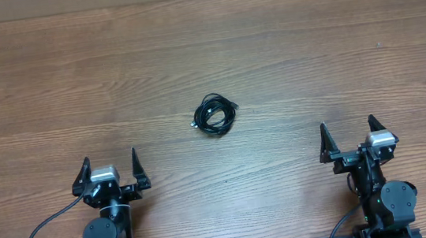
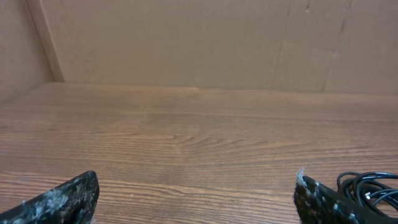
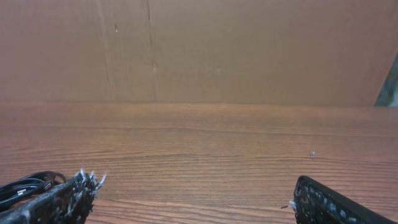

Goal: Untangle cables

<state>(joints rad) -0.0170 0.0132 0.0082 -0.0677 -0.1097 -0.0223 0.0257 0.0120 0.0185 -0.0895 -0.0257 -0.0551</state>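
Note:
A small bundle of tangled black cables (image 1: 214,114) lies on the wooden table near the middle. My left gripper (image 1: 111,166) is open and empty near the front edge, to the left of and nearer than the bundle. My right gripper (image 1: 349,135) is open and empty at the front right. In the left wrist view the cables (image 2: 370,186) show at the lower right, behind the right finger of my open gripper (image 2: 196,199). In the right wrist view the cables (image 3: 25,185) show at the lower left, beside the left finger of my open gripper (image 3: 193,199).
The wooden table (image 1: 206,56) stretches bare around the bundle. A brown cardboard wall (image 2: 199,43) stands along the far edge and also shows in the right wrist view (image 3: 249,50).

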